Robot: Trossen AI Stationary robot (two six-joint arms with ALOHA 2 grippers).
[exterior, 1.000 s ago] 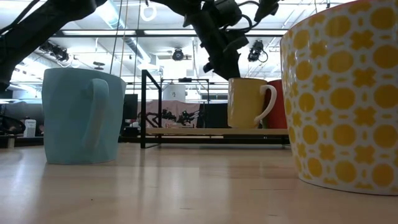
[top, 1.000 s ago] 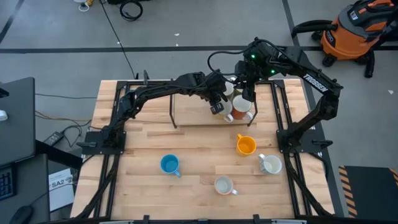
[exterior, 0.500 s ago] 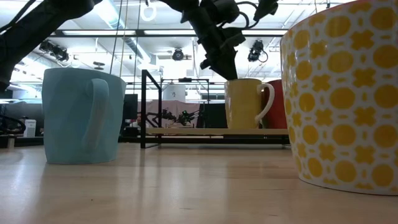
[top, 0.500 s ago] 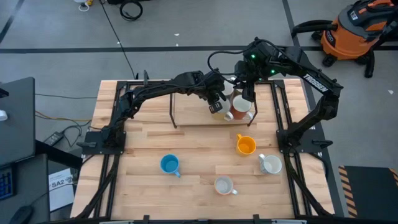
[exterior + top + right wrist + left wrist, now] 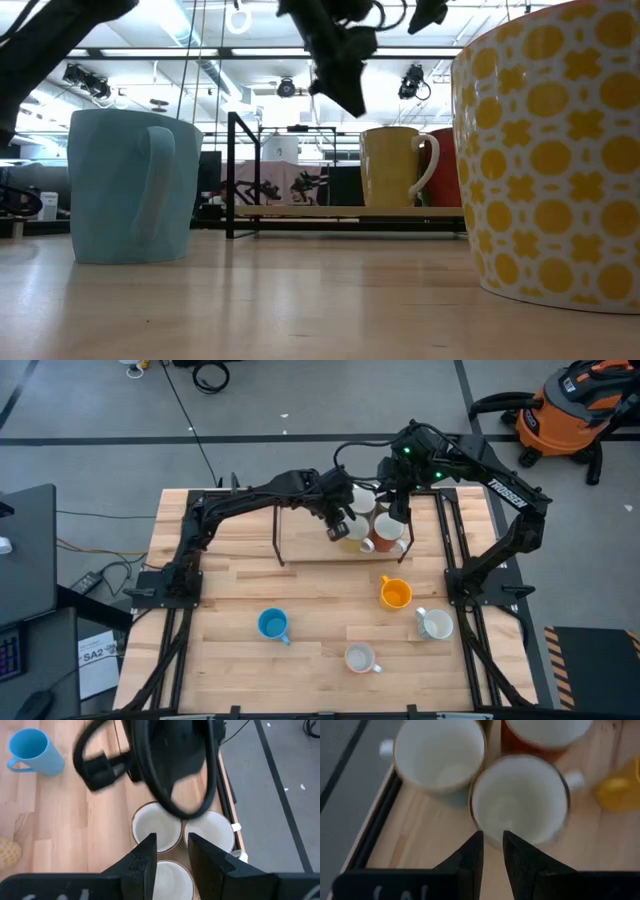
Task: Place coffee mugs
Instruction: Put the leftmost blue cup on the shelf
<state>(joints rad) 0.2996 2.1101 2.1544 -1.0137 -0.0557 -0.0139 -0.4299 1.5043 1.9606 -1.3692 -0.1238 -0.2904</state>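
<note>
Several mugs stand grouped on a raised wooden shelf [image 5: 310, 550] at the table's far middle: a cream-yellow mug [image 5: 520, 800] [image 5: 392, 166], a white one [image 5: 440, 752] and a reddish-brown one [image 5: 447, 165]. My left gripper [image 5: 340, 528] [image 5: 492, 837] hangs just above the cream-yellow mug's rim, open by a narrow gap and touching nothing. My right gripper [image 5: 398, 512] [image 5: 171, 845] hovers open above the same group. On the table stand a blue mug [image 5: 272, 624], an orange mug [image 5: 396, 594], a white mug [image 5: 435, 624] and a yellow-patterned mug [image 5: 360, 657].
The shelf sits in a black metal frame [image 5: 232, 170] with upright posts. Both arms crowd over its right part. Bare wood lies across the table's left half and between the four loose mugs. The black arm mounts [image 5: 165, 585] stand at both side edges.
My left gripper has lifted off the cream-yellow mug's rim and drawn back a little toward the table's left. The mug stays upright on the shelf.
</note>
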